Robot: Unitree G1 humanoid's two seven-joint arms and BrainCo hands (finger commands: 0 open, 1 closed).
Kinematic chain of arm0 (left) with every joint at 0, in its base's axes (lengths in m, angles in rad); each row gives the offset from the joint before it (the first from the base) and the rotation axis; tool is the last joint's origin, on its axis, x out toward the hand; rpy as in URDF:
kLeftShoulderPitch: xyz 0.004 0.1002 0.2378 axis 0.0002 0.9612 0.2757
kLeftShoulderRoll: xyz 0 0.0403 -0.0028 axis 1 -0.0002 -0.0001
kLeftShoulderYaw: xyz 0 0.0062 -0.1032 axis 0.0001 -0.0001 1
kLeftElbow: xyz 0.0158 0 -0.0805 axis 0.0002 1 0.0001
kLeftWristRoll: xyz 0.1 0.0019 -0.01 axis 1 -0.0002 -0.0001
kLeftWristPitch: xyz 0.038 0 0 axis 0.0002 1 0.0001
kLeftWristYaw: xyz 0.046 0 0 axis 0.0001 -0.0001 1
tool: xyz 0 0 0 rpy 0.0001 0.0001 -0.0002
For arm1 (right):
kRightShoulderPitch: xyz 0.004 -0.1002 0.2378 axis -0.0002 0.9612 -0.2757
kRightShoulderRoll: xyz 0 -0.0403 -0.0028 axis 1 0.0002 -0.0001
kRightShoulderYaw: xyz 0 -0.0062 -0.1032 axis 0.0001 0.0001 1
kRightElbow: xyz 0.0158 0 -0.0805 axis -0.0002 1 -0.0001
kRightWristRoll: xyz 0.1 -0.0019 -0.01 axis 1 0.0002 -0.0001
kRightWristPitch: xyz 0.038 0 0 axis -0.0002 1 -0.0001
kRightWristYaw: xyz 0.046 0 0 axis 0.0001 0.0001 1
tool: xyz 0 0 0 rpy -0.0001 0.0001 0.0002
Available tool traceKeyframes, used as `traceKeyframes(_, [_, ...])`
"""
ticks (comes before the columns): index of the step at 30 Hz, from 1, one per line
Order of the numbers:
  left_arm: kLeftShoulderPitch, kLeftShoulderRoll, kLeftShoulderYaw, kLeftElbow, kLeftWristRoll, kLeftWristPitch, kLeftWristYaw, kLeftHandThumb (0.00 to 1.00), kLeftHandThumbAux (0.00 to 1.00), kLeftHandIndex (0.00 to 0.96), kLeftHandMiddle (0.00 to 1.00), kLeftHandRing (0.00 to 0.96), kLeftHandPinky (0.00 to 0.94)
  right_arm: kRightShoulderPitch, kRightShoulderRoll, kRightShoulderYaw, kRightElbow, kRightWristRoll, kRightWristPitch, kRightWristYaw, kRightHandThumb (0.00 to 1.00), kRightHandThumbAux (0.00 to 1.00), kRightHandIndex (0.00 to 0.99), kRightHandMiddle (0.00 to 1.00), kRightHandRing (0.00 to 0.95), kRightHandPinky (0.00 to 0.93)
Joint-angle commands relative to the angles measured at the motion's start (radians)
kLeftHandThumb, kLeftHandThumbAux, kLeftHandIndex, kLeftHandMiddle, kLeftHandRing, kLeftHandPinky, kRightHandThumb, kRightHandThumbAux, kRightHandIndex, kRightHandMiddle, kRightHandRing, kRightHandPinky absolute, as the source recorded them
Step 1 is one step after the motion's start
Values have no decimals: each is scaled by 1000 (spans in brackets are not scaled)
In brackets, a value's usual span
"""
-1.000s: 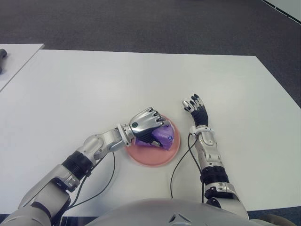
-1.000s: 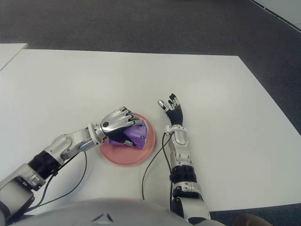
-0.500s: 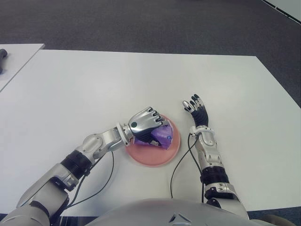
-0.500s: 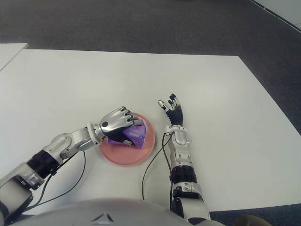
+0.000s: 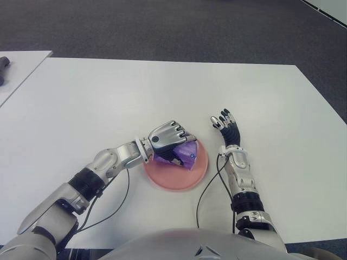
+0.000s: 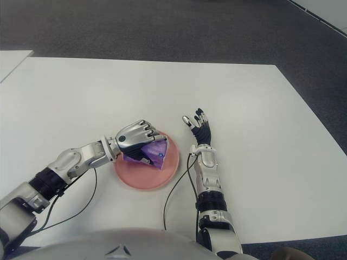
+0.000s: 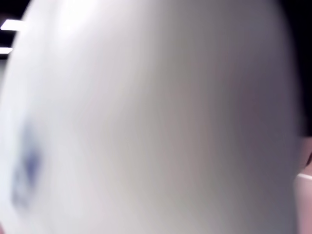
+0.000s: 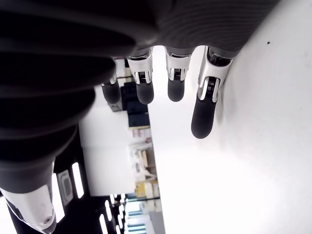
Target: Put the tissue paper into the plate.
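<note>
A purple tissue pack [image 5: 186,153] is over the far half of the pink plate [image 5: 176,176], near the middle of the white table [image 5: 108,97]. My left hand [image 5: 168,142] is curled over the pack from the left and is starting to open; whether the pack touches the plate cannot be told. The left wrist view is filled by a pale blur. My right hand [image 5: 226,125] shows on the table just right of the plate, its fingers [image 8: 202,109] straight and spread, holding nothing.
A second white table [image 5: 19,67] stands at the far left with a dark object [image 5: 3,63] on its edge. Dark carpet lies beyond the table's far edge. Black cables [image 5: 209,184] trail from both forearms toward my body.
My left hand with the tissue pack has shifted slightly toward the far side of the plate, uncovering more of the plate's near half. The right hand has stayed still.
</note>
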Motion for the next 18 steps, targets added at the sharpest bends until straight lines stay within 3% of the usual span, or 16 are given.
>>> traceKeyframes(1, [51, 57, -28, -17, -1, 25, -199, 29, 355, 27, 27, 20, 17, 59, 10, 1, 44, 0, 51, -6, 204, 660, 0, 0, 0, 9])
traceKeyframes(9, [64, 65, -17, -54, 5, 43, -208, 1, 248, 1, 1, 0, 0, 59, 8, 2, 41, 2, 53, -6, 204, 660, 0, 0, 0, 9])
traceKeyframes(18, [66, 67, -13, -58, -7, 39, -196, 0, 227, 0, 0, 0, 0, 59, 8, 1, 45, 2, 51, -6, 204, 660, 0, 0, 0, 9])
